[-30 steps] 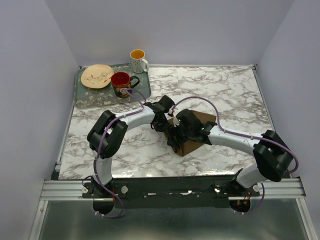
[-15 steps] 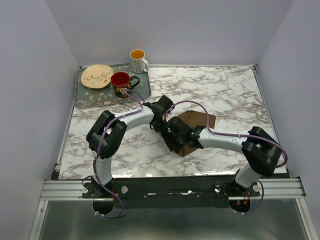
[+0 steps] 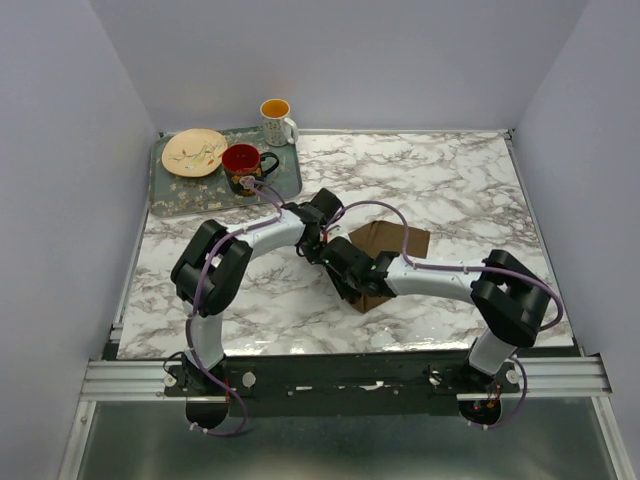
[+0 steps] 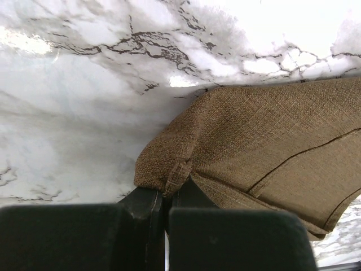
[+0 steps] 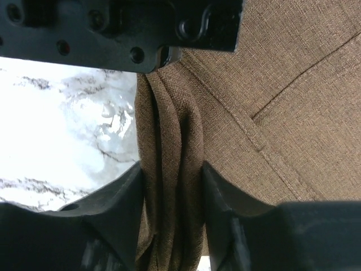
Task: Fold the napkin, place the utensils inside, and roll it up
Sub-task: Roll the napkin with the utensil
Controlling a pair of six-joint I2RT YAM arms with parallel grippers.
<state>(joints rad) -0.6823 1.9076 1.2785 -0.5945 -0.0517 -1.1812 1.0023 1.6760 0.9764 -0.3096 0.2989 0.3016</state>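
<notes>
The dark brown napkin lies folded on the marble table near its middle. My left gripper is at its left corner, and in the left wrist view the gripper is shut on that corner of the napkin. My right gripper sits just in front of it on the napkin's left edge. In the right wrist view its fingers press both sides of a bunched fold of the napkin. The utensils are out of view.
A grey tray at the back left holds a cream plate and a red mug. A white mug stands behind it. Purple walls close in on the marble table.
My right arm has moved down at the napkin's near-left edge, and its jaws have closed in onto the bunched fold. The left gripper has kept its hold.
</notes>
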